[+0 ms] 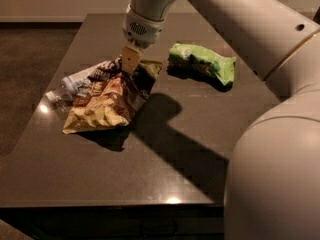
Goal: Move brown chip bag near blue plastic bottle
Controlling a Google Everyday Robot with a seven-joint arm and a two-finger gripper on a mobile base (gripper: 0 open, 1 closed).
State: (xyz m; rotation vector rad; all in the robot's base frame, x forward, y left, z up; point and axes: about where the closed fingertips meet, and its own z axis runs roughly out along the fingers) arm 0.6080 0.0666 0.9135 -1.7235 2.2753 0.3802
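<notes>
Hand opening at top edge of brown chip bag (bag just beside blue plastic bottle)

Chip bag on the counter toward its left edge, bottle lying touching its left side, nearer that edge, gripper at the chip bag's far end, snack bag well apart to the right, toward the far edge
</notes>
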